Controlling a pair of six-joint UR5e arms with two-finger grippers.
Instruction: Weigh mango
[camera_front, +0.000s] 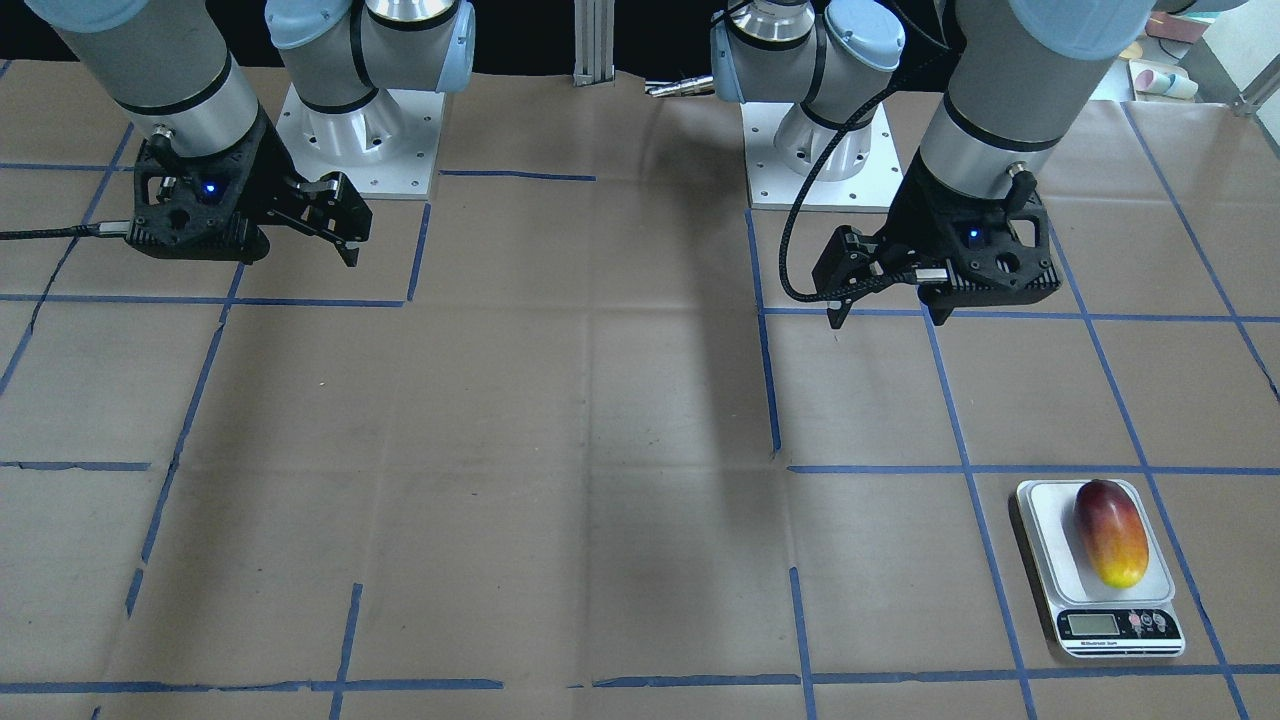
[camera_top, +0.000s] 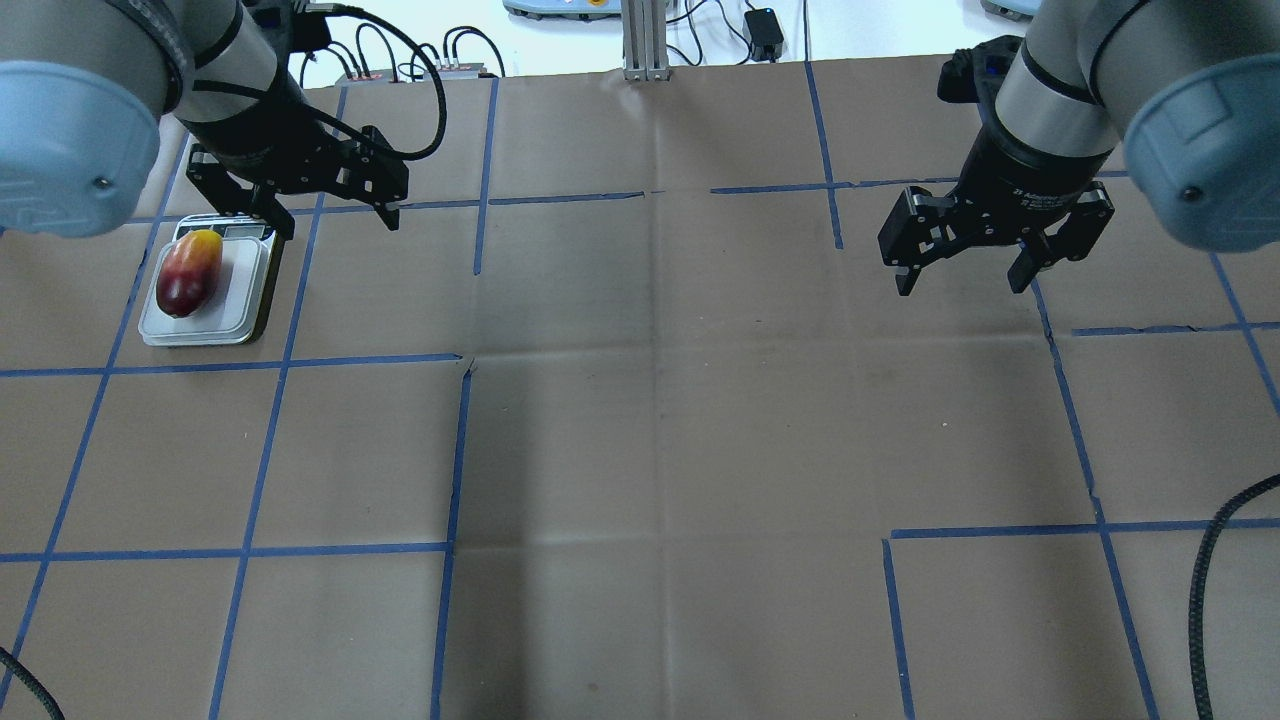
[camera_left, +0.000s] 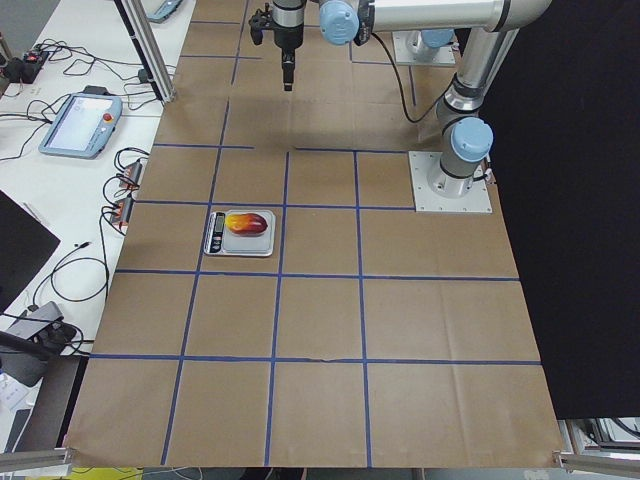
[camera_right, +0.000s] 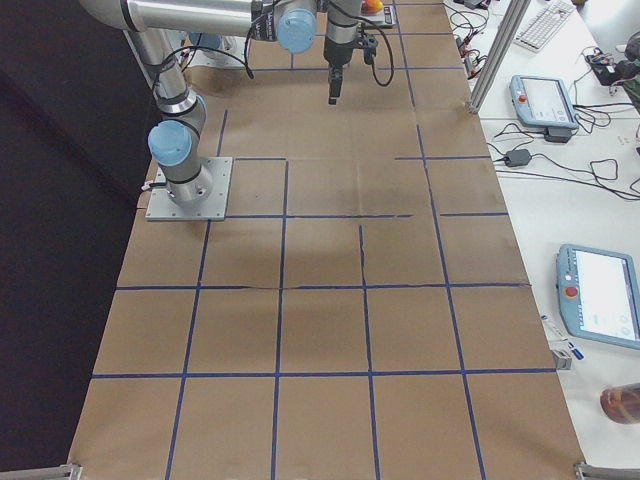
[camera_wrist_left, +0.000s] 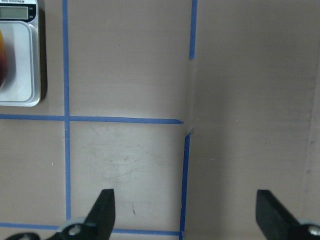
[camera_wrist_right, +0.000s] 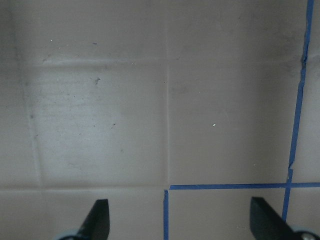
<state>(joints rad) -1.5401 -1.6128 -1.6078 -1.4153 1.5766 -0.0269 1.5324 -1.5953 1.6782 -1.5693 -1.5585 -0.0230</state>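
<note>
The mango (camera_front: 1110, 533) lies on the scale (camera_front: 1045, 530), display (camera_front: 1092, 626) unreadable; left gripper (camera_top: 338, 225) and right gripper (camera_top: 961, 288) gape wide, empty.

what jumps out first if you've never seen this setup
The red-to-yellow mango lies on a small white kitchen scale, far out on the robot's left side. Above the brown paper gridded with blue tape, the left hand and right hand hang open and empty.

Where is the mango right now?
The mango lies on the scale, far left in the overhead view, with the open left gripper raised nearby, not touching it.
</note>
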